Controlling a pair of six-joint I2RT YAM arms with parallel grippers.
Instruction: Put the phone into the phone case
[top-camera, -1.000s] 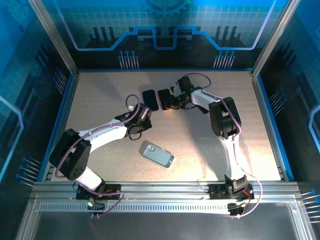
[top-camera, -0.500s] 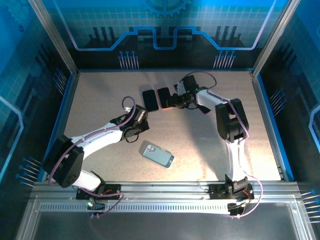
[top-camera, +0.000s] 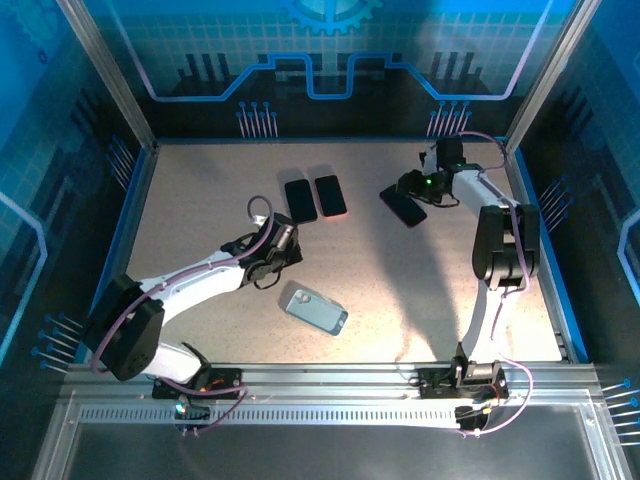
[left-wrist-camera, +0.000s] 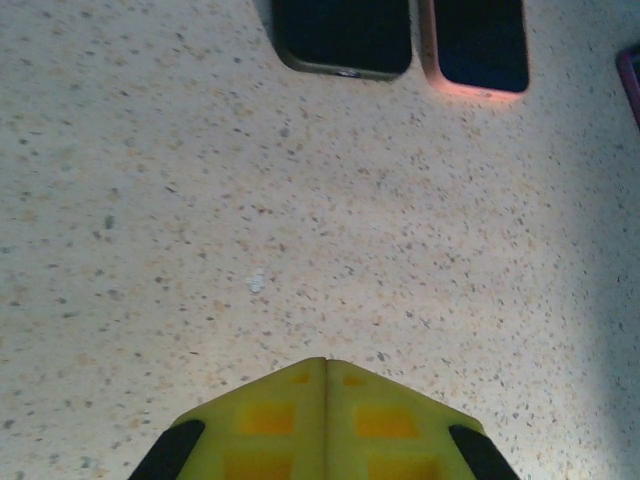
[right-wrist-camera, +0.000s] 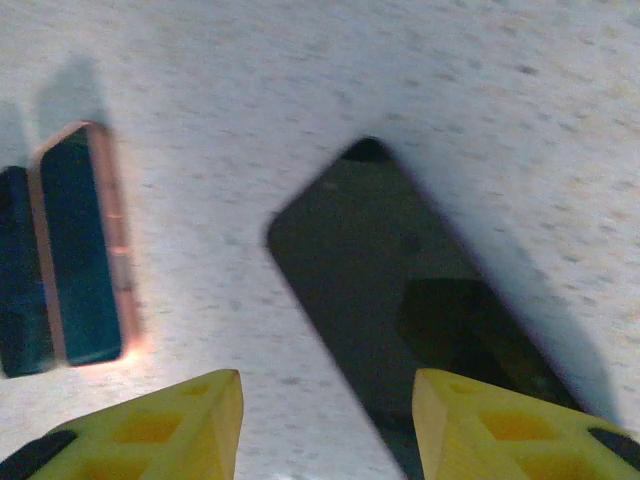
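Note:
A light blue-grey phone case (top-camera: 315, 309) lies flat at the table's front middle. Two phones lie side by side at the back: a dark-edged one (top-camera: 300, 198) (left-wrist-camera: 345, 35) and a pink-edged one (top-camera: 330, 195) (left-wrist-camera: 480, 45) (right-wrist-camera: 80, 245). A third dark phone with a purple edge (top-camera: 403, 206) (right-wrist-camera: 420, 300) lies to their right. My right gripper (top-camera: 408, 190) (right-wrist-camera: 328, 380) hovers open over this phone's near end, holding nothing. Between the case and the two phones sits my left gripper (top-camera: 289, 235) (left-wrist-camera: 326, 362), shut and empty over bare table.
The speckled table (top-camera: 220, 190) is walled by blue panels and aluminium posts on three sides. The right arm (top-camera: 500, 240) runs along the right side. The left arm (top-camera: 190, 280) crosses the front left.
My right gripper opened, left the pink-edged phone beside the dark-edged one and swung back to the right, over the purple-edged phone. The left gripper shifted slightly and stayed shut.

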